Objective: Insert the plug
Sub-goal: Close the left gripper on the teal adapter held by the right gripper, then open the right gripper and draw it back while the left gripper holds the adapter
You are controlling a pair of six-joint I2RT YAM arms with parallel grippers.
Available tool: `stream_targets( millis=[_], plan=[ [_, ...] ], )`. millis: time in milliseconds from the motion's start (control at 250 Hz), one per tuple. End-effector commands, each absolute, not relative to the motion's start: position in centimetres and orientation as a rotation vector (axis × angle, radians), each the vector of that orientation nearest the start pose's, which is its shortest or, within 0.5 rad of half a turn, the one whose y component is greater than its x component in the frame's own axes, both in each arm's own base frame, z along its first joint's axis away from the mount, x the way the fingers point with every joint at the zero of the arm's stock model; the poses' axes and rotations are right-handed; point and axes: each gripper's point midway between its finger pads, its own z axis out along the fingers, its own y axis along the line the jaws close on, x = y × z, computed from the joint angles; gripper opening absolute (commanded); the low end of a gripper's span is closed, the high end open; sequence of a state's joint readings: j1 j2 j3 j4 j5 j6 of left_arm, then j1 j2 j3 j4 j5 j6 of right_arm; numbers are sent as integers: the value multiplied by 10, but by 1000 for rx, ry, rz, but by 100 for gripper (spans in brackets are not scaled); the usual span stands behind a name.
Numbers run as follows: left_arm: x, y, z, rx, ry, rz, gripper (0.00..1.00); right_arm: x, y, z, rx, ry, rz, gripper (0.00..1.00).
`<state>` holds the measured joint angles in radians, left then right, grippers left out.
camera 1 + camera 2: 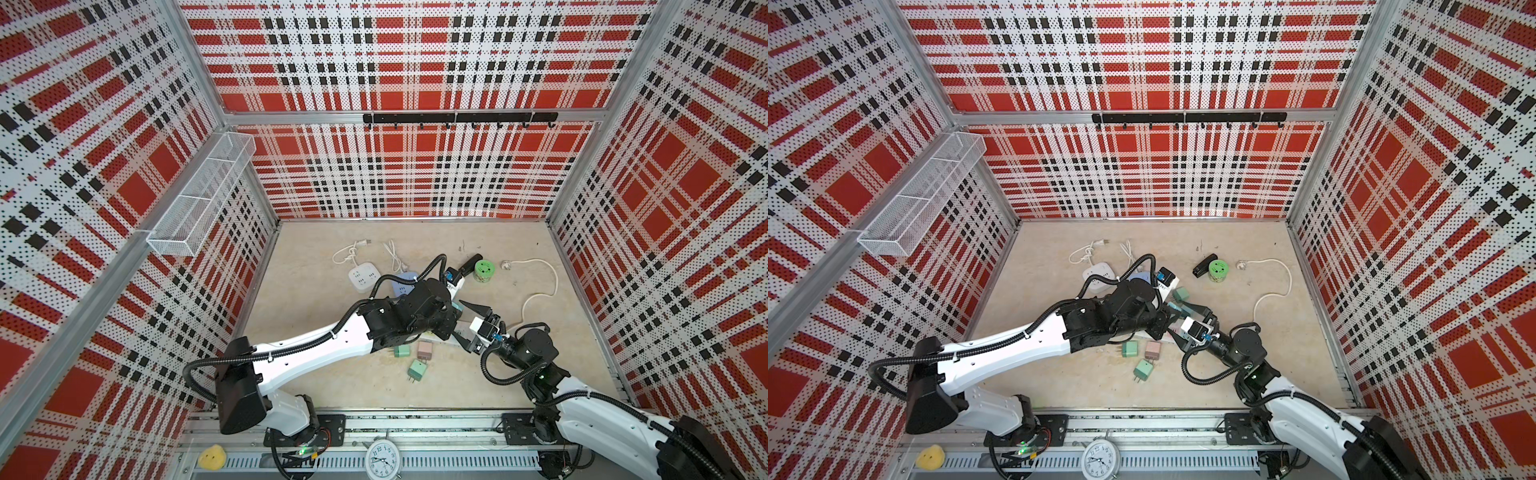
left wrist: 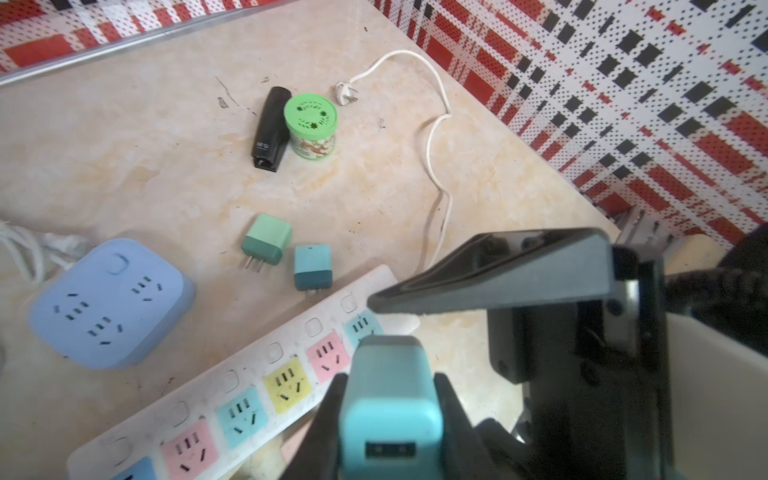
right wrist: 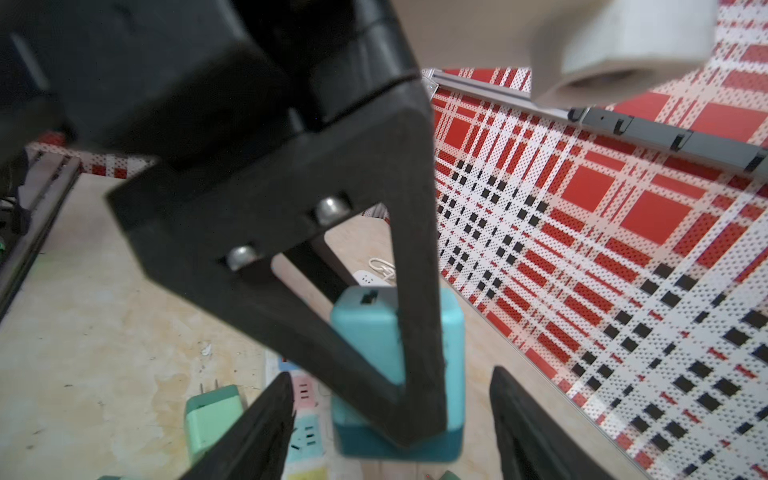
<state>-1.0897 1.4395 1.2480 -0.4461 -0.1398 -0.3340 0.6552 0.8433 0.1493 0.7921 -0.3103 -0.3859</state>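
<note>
My left gripper (image 2: 390, 378) is shut on a light-blue plug (image 2: 390, 399) with a darker blue base, and its USB port faces the wrist camera. The plug (image 3: 365, 332) hangs just above the end of a white power strip (image 2: 199, 399) with pink, yellow and blue sockets; its prongs are hidden. My right gripper (image 3: 390, 376) stands open on both sides of the plug, fingers apart and clear of it. In both top views the two grippers meet mid-table, left (image 1: 456, 306) and right (image 1: 1187, 326).
Loose green and pink plugs (image 1: 417, 368) (image 1: 1153, 350) lie near the strip, and two more (image 2: 266, 239) (image 2: 312, 266) beyond it. A blue socket cube (image 2: 112, 303), a black stapler-like block (image 2: 270, 129), a green jar (image 2: 311, 124) and a white cable (image 2: 436, 137) lie farther off.
</note>
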Motion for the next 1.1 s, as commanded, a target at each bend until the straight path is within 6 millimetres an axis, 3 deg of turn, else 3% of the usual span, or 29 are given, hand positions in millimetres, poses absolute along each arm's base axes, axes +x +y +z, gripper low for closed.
stream_targets(
  millis=[0,148,252,324,468,608,748,860,968,1097],
  plan=[
    [235,-347,271,676,2071,-545,0,213,226,234,-918,1112,423,100],
    [243,-314,294,584,2000,-520,0,219,223,234,-890,1141,404,100],
    [246,-294,305,536,1965,-594,0,228,217,237,-829,1184,388,100],
    [252,-279,304,495,1972,-645,0,243,206,240,-736,1247,345,100],
    [273,-231,292,300,1994,-515,0,279,190,238,-559,1430,277,100],
    [279,-205,284,230,2000,-471,0,307,207,213,-601,1697,267,100],
    [280,-192,283,199,1988,-490,0,324,242,169,-777,1874,295,96],
    [283,-183,284,159,1981,-471,0,341,242,143,-774,1991,205,92],
    [286,-182,281,156,1977,-455,0,343,233,139,-717,2015,172,89],
    [280,-203,266,301,1932,-558,0,341,207,156,-564,2003,258,82]
  ],
)
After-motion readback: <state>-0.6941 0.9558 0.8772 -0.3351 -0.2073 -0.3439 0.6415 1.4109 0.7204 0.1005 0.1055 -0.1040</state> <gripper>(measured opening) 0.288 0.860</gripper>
